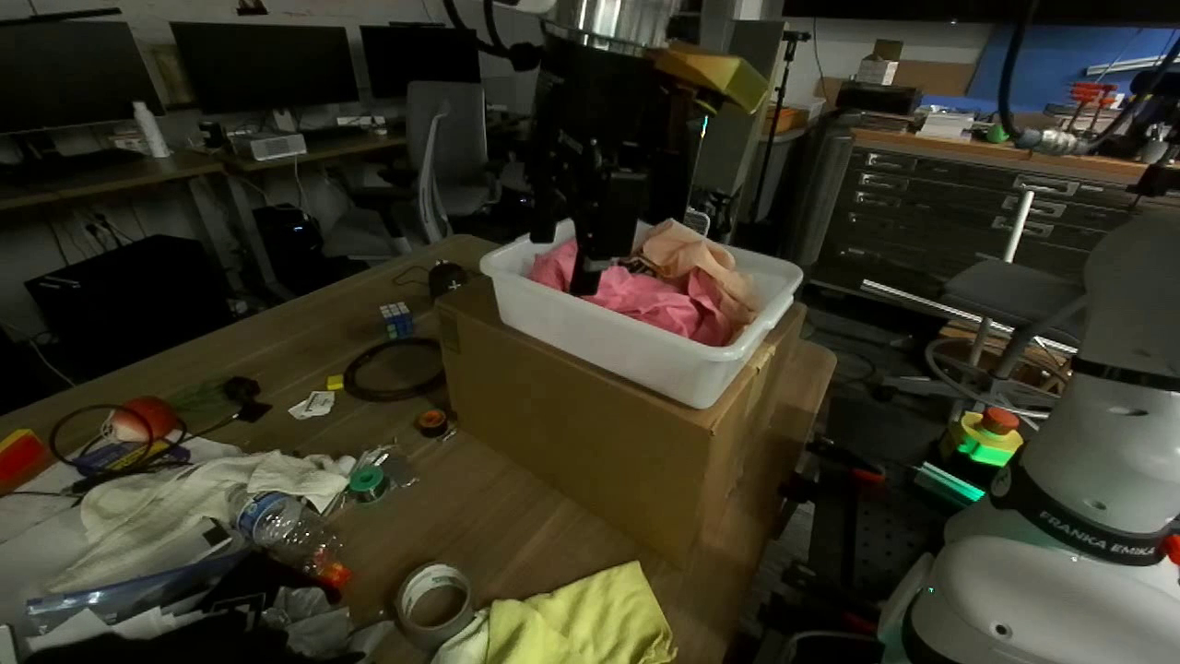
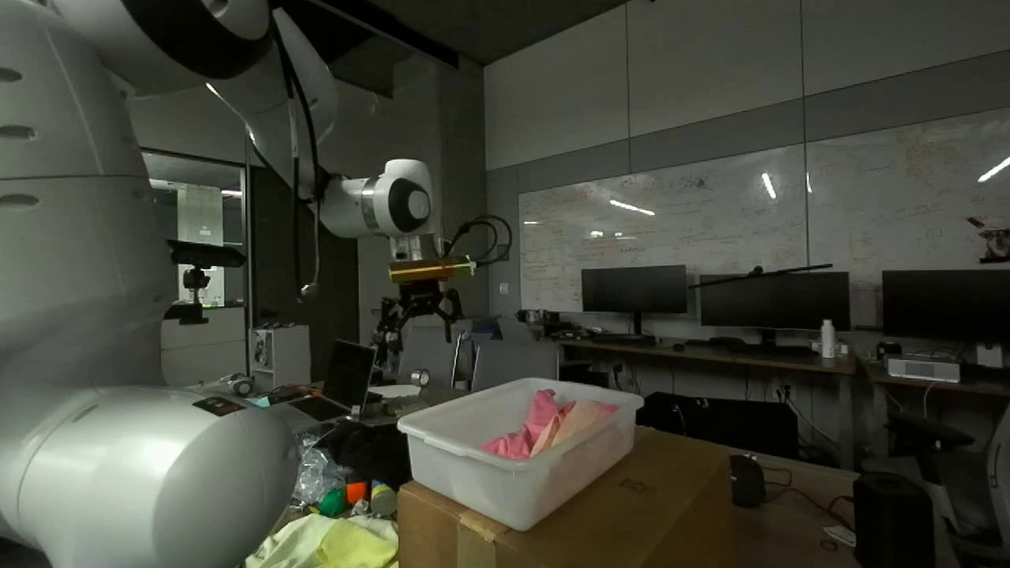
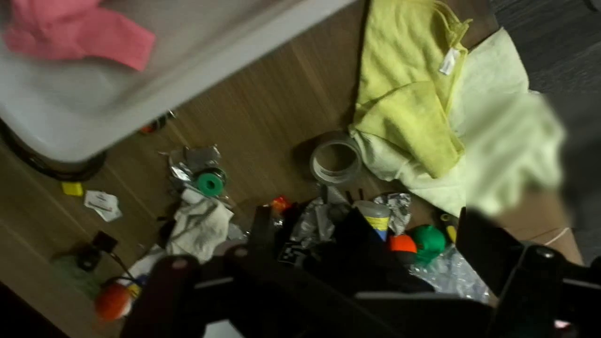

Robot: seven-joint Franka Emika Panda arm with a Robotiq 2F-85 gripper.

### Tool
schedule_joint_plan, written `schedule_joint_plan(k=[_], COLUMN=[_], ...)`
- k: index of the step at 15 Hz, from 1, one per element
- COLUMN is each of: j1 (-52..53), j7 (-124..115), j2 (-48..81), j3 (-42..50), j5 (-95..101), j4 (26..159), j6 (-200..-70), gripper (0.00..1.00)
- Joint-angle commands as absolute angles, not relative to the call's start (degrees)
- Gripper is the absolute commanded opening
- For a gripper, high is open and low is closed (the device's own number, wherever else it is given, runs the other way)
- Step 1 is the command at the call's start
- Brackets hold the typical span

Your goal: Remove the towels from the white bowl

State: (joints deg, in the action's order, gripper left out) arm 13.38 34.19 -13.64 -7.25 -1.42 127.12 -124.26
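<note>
box (image 1: 572, 433) on table (image 1: 498, 516) | white tub (image 1: 599, 341) on box, walls around contents | gripper (image 3: 362, 211): 2 fingers spread wide, hides some clutter (image 3: 312, 223) in wrist view | pink towel (image 1: 645, 297), peach towel (image 1: 687, 247) in tub | yellow towel (image 3: 404, 61) over pale towel (image 3: 490, 70) | bottle (image 1: 286, 533) | tape (image 3: 334, 178) beside pale towel | cube (image 1: 396, 320) near box

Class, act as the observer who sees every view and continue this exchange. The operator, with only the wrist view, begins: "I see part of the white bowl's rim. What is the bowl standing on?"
Observer: A cardboard box, which sits on the table.
Operator: In the white bowl I see only a pink towel. Is there more?
Observer: Yes, both exterior views show a peach towel against the pink one.
Operator: The bowl partly hides the coiled cable. Anything beside it?
Observer: In an exterior view, a Rubik's cube on the table near the coil.
</note>
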Motion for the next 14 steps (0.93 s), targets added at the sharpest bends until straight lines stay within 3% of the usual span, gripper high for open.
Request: schedule_joint_plan(k=[1,14], j1=[9.2,-4.1], j7=[28.6,-1.7], j2=[-16.8,-14.6], j3=[-4.5,-0.4], j5=[1.0,12.3], j4=[132.1,136.9], j6=[-127.6,-130.1], gripper=[1.00,1.00])
